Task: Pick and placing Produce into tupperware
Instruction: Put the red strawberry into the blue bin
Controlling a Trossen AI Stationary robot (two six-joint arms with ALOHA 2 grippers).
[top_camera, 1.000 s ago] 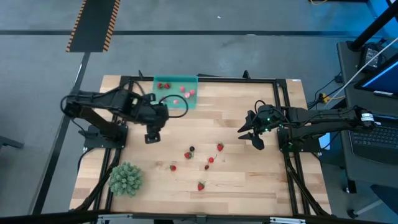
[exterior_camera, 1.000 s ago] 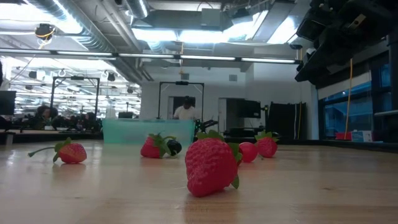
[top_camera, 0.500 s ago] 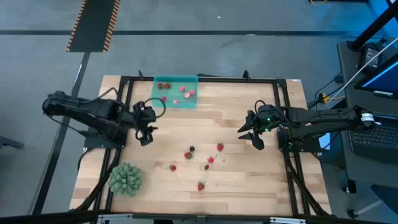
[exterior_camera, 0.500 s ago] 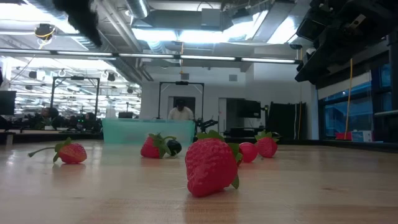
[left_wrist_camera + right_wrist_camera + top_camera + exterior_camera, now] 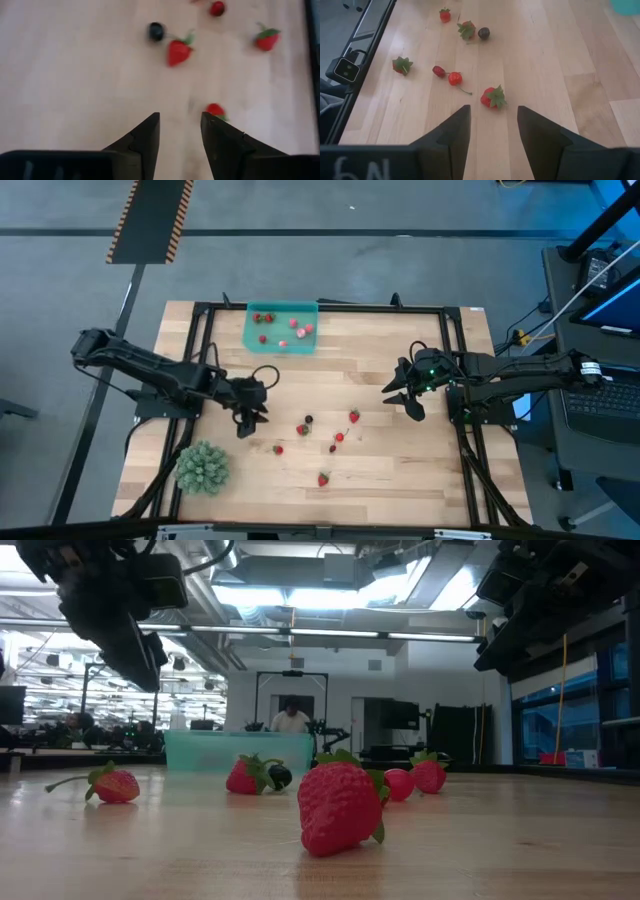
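The teal tupperware sits at the table's far edge, with several red and pink fruits in it. Several more fruits lie loose on the table's middle, one of them dark. My left gripper is open and empty above the wood, just left of these loose fruits. In the left wrist view its fingers point toward a strawberry and the dark fruit. My right gripper waits open to the right of the fruits, with a strawberry ahead of it.
A large spiky green plant ball stands near the table's near left corner. A black frame borders the table. In the low view the tupperware shows behind the fruits, and a person stands far off in the room.
My left gripper has drawn back from beside the tupperware toward the table's left. It has then swung toward the near edge and the loose fruits, coming into the low view at the upper left. The fruits and my right arm have stayed still.
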